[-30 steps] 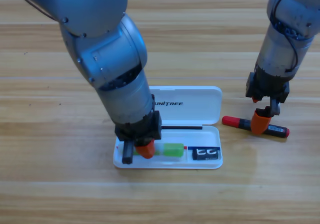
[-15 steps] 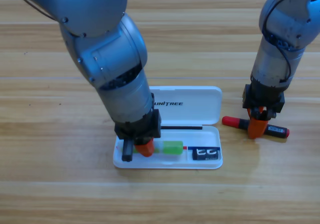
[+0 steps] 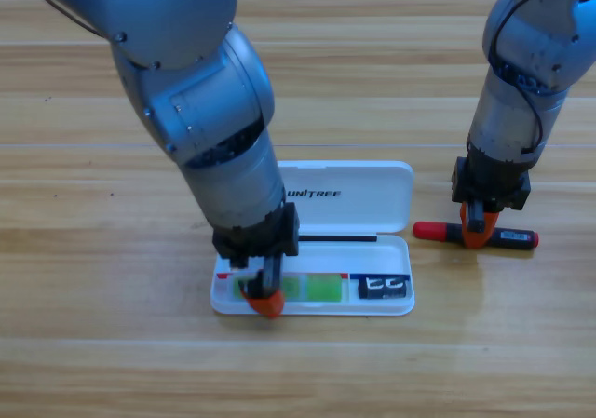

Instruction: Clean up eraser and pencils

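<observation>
Two arms are at work over the wooden table (image 3: 84,343). The left gripper (image 3: 264,299) hangs over the lower tray of the open white case (image 3: 349,195), at its left end, right above the green pen (image 3: 317,288). A second ago its orange tip sat on the pen's left part; now it has slid toward the tray's front edge and the pen lies flat inside, showing on both sides of the jaw. I judge the pen released, though I cannot tell whether the jaws are spread or pressed together. The eraser (image 3: 384,288) lies at the tray's right end, apart from the pen.

The right gripper (image 3: 476,230) stands on the table to the right of the case, planted over the middle of the black marker (image 3: 507,237), whose red cap (image 3: 430,230) points toward the case. Compared with a second ago it has come lower and squarer onto the barrel; its jaws seem to straddle the marker, but whether they pinch it I cannot tell.

So eraser and green pen are put away, and the marker, not yet lifted, is what remains before the lid can be closed.
</observation>
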Action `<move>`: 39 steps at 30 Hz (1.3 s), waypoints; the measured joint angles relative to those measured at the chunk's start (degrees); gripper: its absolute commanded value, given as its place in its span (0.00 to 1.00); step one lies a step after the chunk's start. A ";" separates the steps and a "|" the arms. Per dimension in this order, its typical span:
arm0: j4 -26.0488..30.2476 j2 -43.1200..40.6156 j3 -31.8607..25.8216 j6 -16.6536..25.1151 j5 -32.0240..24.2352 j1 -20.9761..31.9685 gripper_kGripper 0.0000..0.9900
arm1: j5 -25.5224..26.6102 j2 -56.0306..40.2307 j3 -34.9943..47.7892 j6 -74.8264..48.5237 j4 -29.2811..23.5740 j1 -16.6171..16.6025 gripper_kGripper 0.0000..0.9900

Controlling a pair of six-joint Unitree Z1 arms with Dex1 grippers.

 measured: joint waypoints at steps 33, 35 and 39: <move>11.40 -29.30 4.89 -1.08 0.41 12.62 1.00 | 3.17 -10.36 -13.30 3.94 16.32 12.34 0.00; 11.30 -30.02 5.18 -1.08 0.40 15.18 1.00 | 3.17 -7.89 -16.37 4.08 16.44 13.06 0.00; 10.64 -30.80 6.13 -1.08 -0.64 20.14 1.00 | 3.17 -3.38 -21.58 4.13 17.10 14.02 0.00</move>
